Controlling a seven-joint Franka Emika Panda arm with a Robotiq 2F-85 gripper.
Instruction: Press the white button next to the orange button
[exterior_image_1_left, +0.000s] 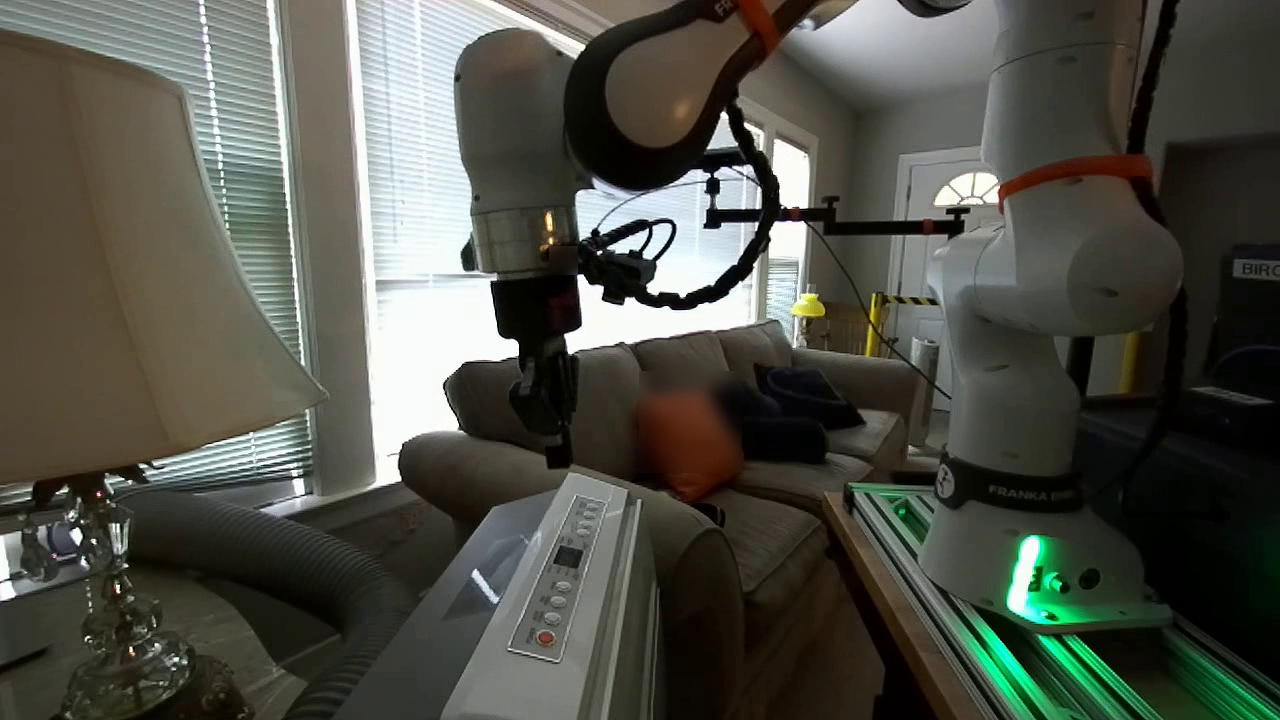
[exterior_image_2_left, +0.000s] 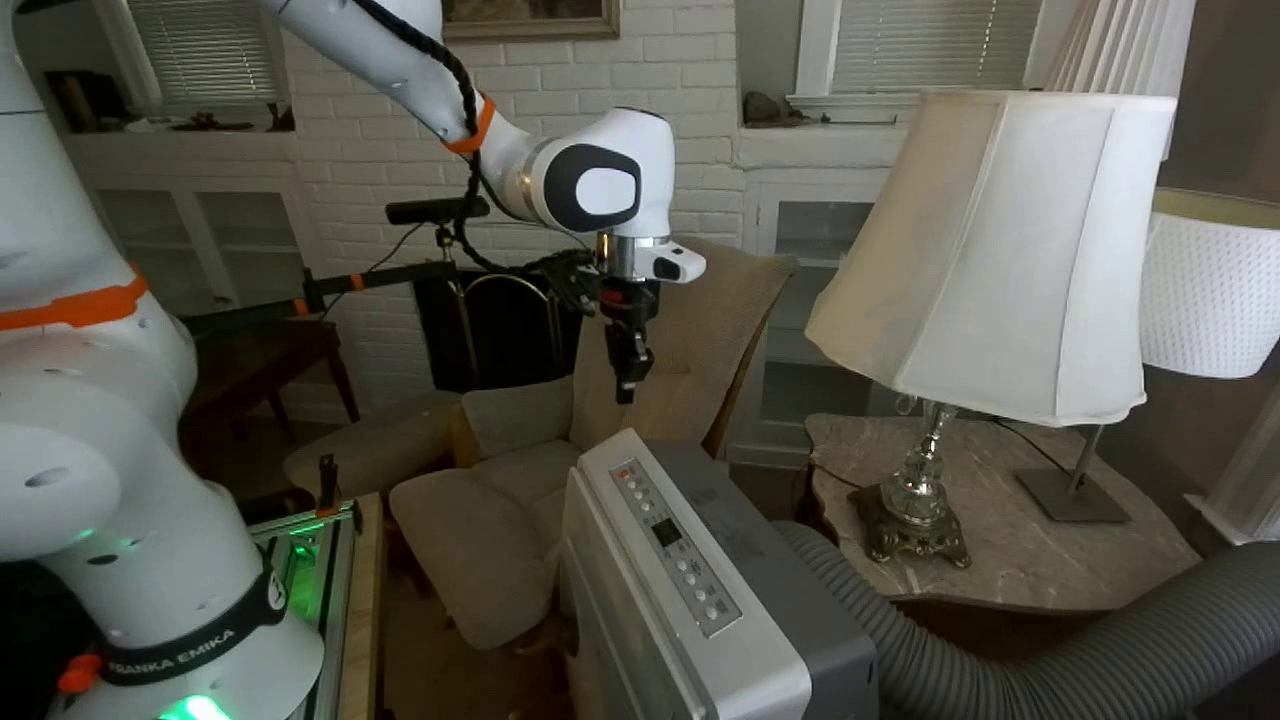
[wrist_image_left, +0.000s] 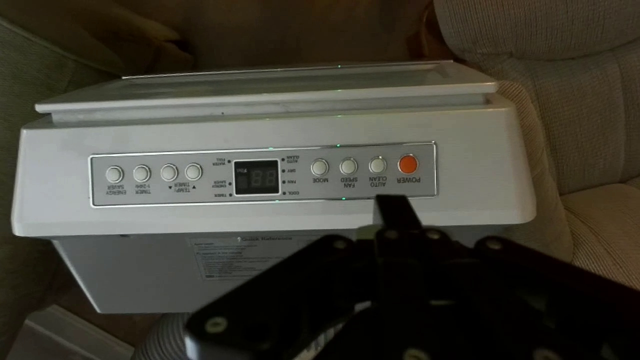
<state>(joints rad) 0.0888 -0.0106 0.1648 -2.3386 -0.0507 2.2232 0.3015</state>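
Hand (wrist_image_left: 394, 205) is hovering lower right of wrist view, closed tog., gripping nothing. White btn (wrist_image_left: 377, 165) is sitting right of ctr, beside orange btn (wrist_image_left: 408, 164). Prob. pre-press alignment; next is needing centring over white btn, then pressing.

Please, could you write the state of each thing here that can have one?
Gripper: shut, touching no button
White AUTO CLEAN button: untouched
Orange POWER button: untouched
Display: dark
Robot base light: glowing green
Window blinds: lowered
Door: appears closed
Table lamp: upright, seems unlit
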